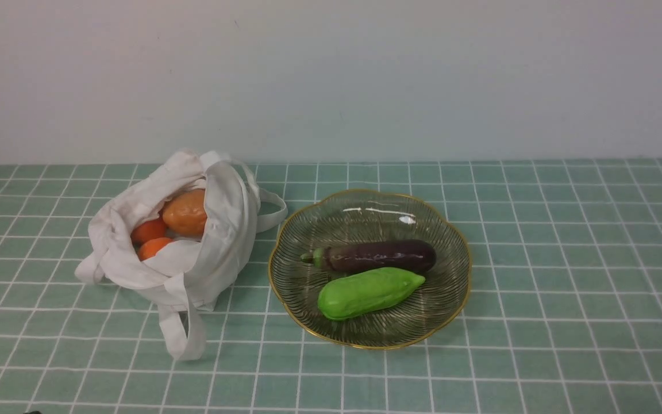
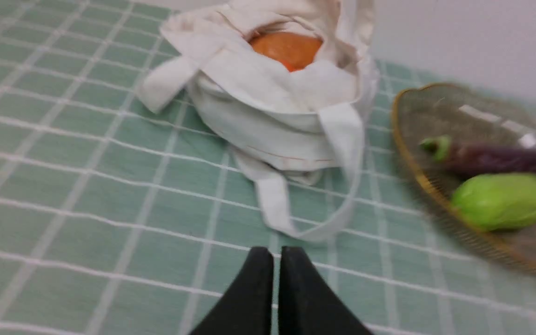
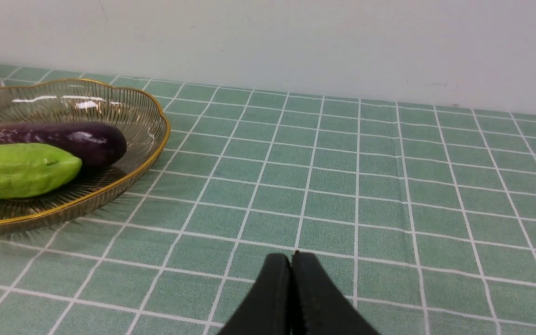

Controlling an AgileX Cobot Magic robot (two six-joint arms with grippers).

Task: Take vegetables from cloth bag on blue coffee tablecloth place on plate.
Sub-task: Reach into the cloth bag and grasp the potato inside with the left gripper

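Front view: we reach for the potato next
The tan-orange potato (image 1: 185, 213) lies in the white cloth bag (image 1: 224, 253), long axis roughly crosswise, ends unclear; we should enter from above through the mouth, clear of the loops, and grip across its narrow width.

Left wrist view: we bring empty, closed fingers
Our left gripper (image 2: 270, 253) needs opening before the bag.

Right wrist view: we leave this side parked
Our right gripper (image 3: 291, 258), closed and empty, points towards bare tablecloth (image 3: 333, 209).
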